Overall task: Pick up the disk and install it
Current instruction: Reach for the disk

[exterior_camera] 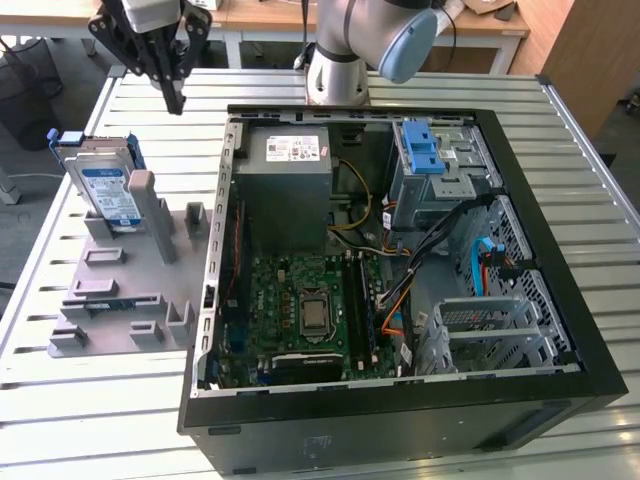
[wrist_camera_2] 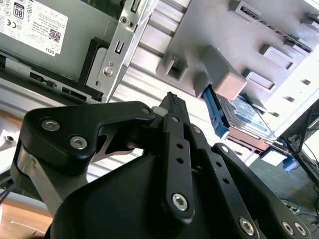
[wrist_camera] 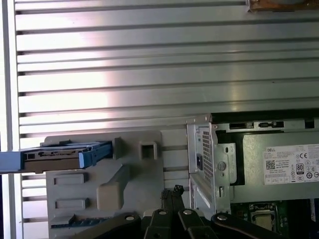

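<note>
The gripper [exterior_camera: 175,98] hangs above the slatted table [exterior_camera: 420,85], jaws pressed together, gripping nothing. The disk [exterior_camera: 110,192] stands on edge in the grey holder [exterior_camera: 120,290], near the gripper, at the exterior view's left of the open computer case [exterior_camera: 400,430].

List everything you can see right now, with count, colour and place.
disk: 1, silver with blue frame, propped upright in the fixture
fixture: 1, grey, on the table, exterior view's left of the case
computer case: 1, black, open, mid-table
power supply: 1, grey, white sticker, inside the case
motherboard: 1, green, inside the case
drive cage: 1, grey with blue latch, inside the case
table: 1, silver slats, under everything
arm: 1, grey and blue, beyond the case
end effector: 1, black, shut, empty, above the table, apart from the disk
</note>
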Action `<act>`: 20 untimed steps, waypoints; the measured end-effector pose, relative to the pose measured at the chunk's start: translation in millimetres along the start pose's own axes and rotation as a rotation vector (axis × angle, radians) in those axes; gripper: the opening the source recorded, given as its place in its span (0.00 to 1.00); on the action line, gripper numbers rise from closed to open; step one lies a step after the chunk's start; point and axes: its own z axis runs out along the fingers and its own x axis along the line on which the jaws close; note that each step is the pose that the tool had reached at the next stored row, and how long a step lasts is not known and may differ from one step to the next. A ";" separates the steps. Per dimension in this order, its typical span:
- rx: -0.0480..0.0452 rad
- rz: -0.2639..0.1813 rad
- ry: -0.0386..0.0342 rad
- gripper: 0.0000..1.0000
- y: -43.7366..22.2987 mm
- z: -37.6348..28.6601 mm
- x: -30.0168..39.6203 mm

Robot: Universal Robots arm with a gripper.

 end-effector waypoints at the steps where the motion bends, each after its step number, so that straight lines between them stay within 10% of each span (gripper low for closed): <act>1: 0.0001 0.000 0.0000 0.11 0.3 0.0 0.8; 20: 0.0002 0.000 0.0000 0.11 7.5 0.9 16.3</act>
